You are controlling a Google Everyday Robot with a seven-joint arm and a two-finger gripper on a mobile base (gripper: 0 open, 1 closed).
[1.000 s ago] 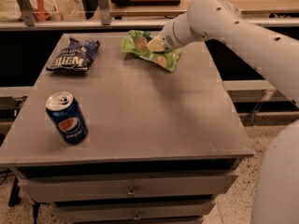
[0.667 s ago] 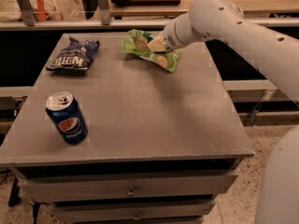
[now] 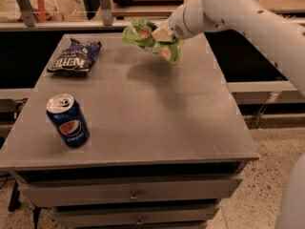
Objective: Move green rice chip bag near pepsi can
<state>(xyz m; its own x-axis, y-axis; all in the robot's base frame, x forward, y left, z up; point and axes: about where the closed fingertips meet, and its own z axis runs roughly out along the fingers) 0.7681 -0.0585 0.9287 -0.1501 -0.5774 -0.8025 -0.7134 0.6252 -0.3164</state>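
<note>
Aloft in tool (image 3: 161, 34): green rice chip bag (image 3: 143, 35); upright front-left: pepsi can (image 3: 67, 120).

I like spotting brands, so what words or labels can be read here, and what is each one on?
"pepsi": on the pepsi can, front left on the table.
"KETTLE", as far as the creases let it be read: white letters on the dark blue chip bag.
Too blurred to read: the print on the green rice chip bag, held above the table's far side in the robot's hand.
</note>
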